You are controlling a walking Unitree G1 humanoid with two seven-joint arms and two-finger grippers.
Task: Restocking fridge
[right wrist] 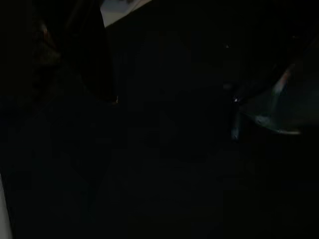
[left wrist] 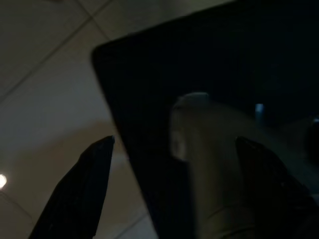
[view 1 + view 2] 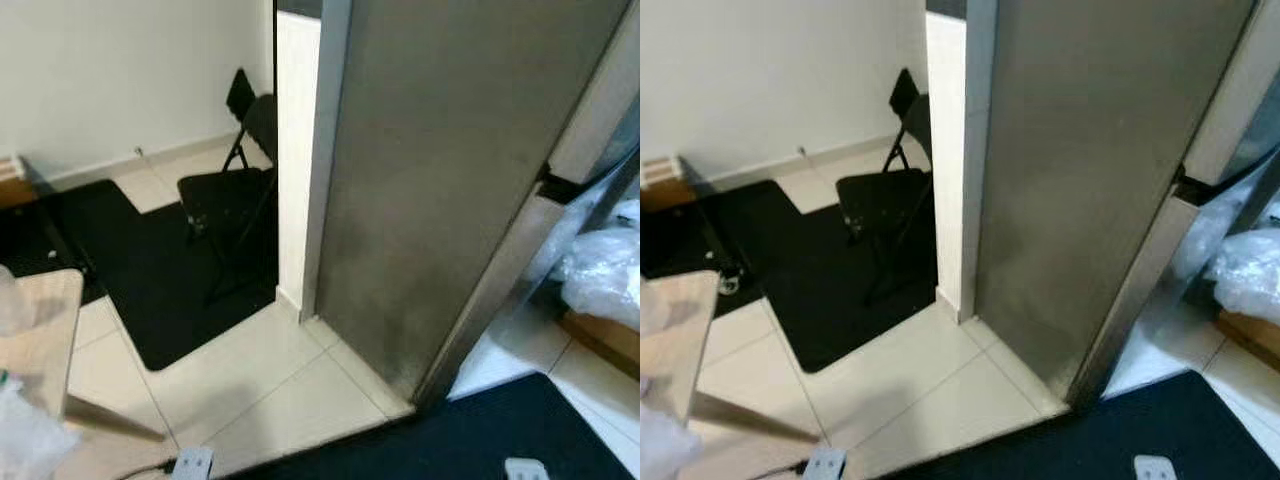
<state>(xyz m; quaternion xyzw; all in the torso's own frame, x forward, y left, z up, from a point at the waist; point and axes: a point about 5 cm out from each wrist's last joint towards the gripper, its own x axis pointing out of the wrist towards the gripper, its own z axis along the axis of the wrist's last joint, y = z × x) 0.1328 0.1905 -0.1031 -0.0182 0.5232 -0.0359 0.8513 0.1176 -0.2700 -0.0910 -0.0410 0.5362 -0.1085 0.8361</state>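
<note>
The left claw hangs with fingers wide apart over a black mat, holding nothing. Whether the right claw is open cannot be told. The steel fridge stands ahead.

A white wall meets a floor of pale tiles, with a black mat spread across the corner and another dark mat nearer the camera. A black folding chair stands on the first mat beside a white pillar. The corner of a light wooden tabletop juts in at the left.
</note>
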